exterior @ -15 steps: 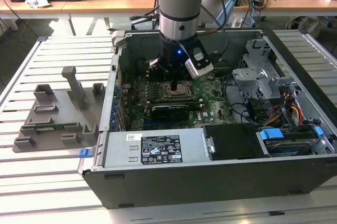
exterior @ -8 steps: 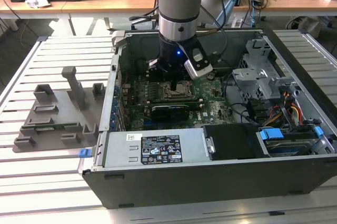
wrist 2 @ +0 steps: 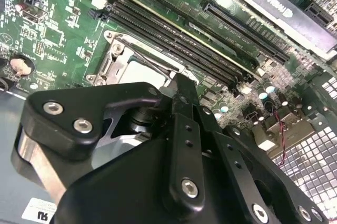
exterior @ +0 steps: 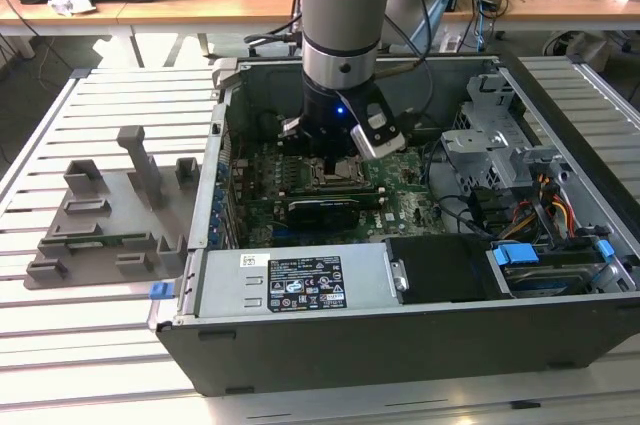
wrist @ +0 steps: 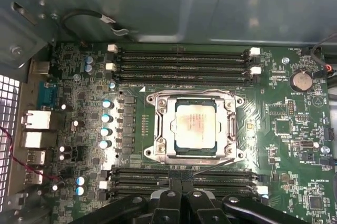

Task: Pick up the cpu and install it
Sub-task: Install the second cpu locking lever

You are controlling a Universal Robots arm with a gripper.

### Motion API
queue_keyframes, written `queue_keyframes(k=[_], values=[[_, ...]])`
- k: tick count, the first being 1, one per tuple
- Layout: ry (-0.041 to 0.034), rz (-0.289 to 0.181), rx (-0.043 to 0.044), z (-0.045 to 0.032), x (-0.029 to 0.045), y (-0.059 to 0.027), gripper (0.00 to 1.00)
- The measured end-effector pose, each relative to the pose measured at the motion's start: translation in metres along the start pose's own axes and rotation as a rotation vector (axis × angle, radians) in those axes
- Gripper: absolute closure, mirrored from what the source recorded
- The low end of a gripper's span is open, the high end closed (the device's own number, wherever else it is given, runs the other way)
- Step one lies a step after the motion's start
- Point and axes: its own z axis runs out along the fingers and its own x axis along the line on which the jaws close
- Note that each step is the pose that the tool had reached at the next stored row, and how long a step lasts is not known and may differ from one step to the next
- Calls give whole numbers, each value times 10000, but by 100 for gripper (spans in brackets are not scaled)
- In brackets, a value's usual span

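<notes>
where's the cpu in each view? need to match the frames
Exterior view: the cpu is a small bright patch on the motherboard, just below the gripper.
First wrist view: silver square seated inside the socket frame.
Second wrist view: pale corner above the gripper linkage.
Shared landmark: the socket frame around it.

One cpu [wrist: 195,128], one socket frame [wrist: 160,129], one open computer case [exterior: 400,340], one robot arm [exterior: 340,15], four memory slots above the socket, one coin battery [wrist: 301,80].
</notes>
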Motion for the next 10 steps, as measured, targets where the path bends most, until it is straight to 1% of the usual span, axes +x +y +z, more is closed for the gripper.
queue_keyframes(k=[3, 5, 8, 10], values=[[1, 1, -9, 49, 1, -10, 89], [0, 1, -10, 120, 11, -21, 89], [1, 0, -9, 218, 56, -38, 89], [1, 1, -8, 255, 78, -44, 89]])
